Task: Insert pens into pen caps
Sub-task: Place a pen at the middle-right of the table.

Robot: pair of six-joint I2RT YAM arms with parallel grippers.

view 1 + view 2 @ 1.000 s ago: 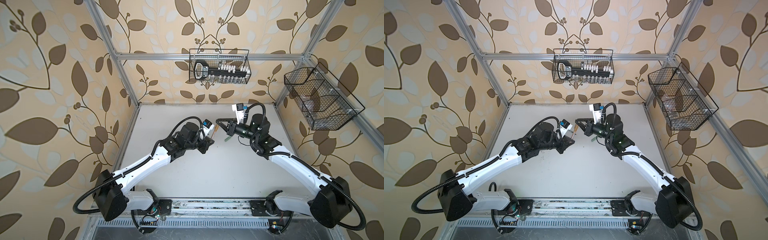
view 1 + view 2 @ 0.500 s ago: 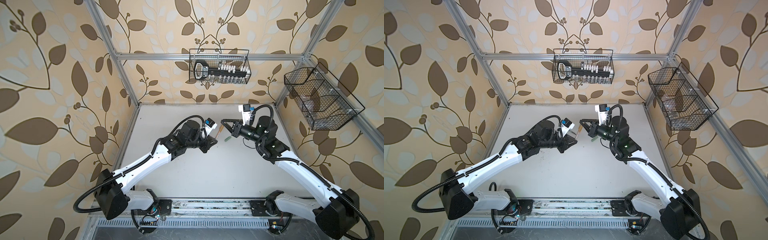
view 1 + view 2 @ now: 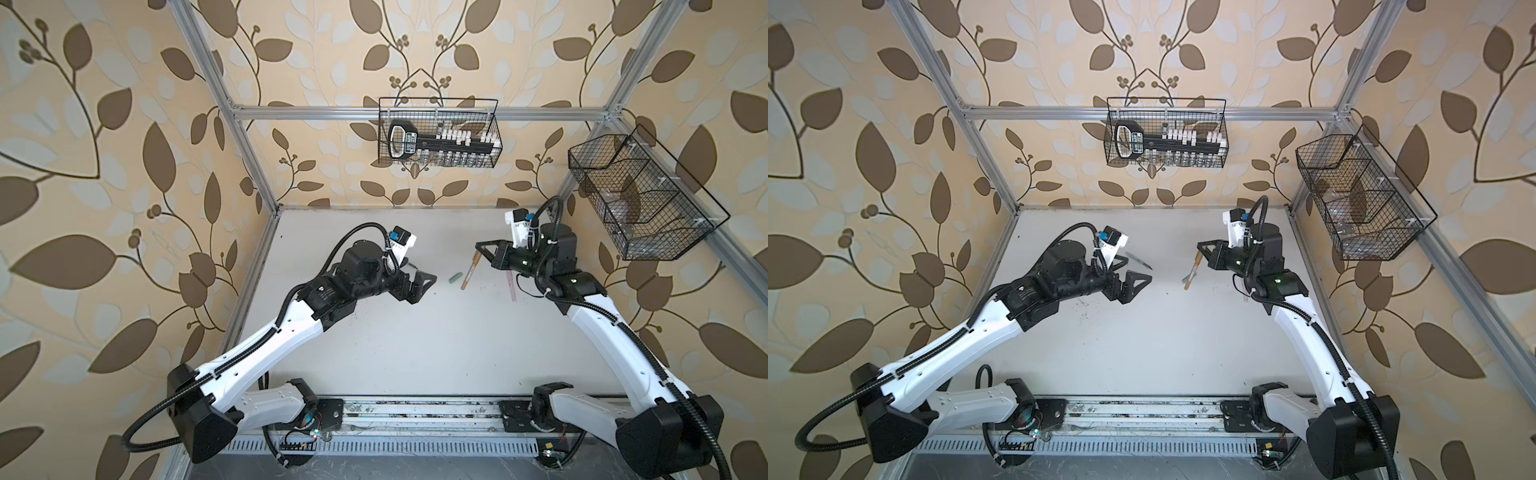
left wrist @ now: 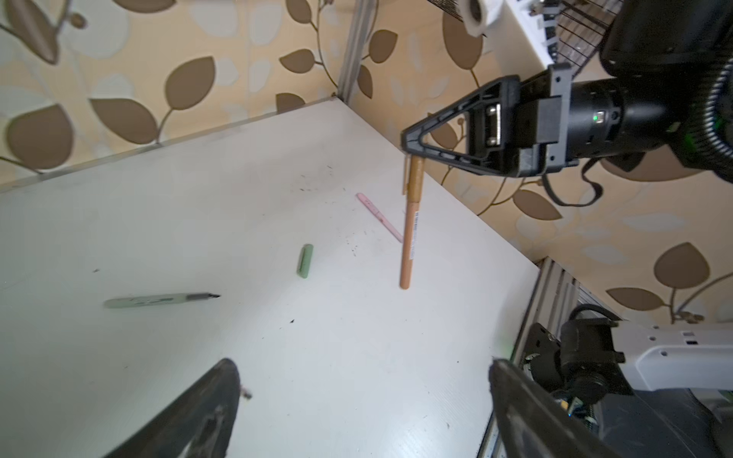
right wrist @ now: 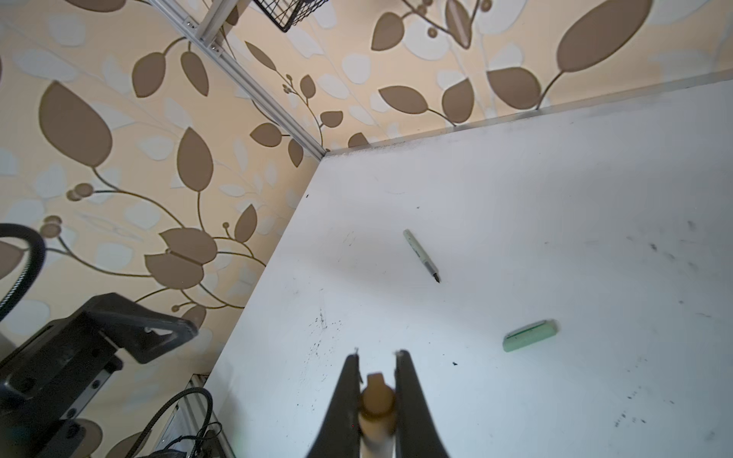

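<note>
1. The right gripper grips the brown pen, right of centre in a top view.
2. The pen hangs steeply, free end pointing lower left.
3. The left gripper is open, empty.

brown pen: blurring near the lens, running off the right wrist view's edge
right gripper: fingers being cut by that same edge
left gripper: fingers blurring, being cropped in the left wrist view
pink pen: one end hiding behind the brown pen
pale green pen: rear end hiding behind the left gripper in a top view
</note>
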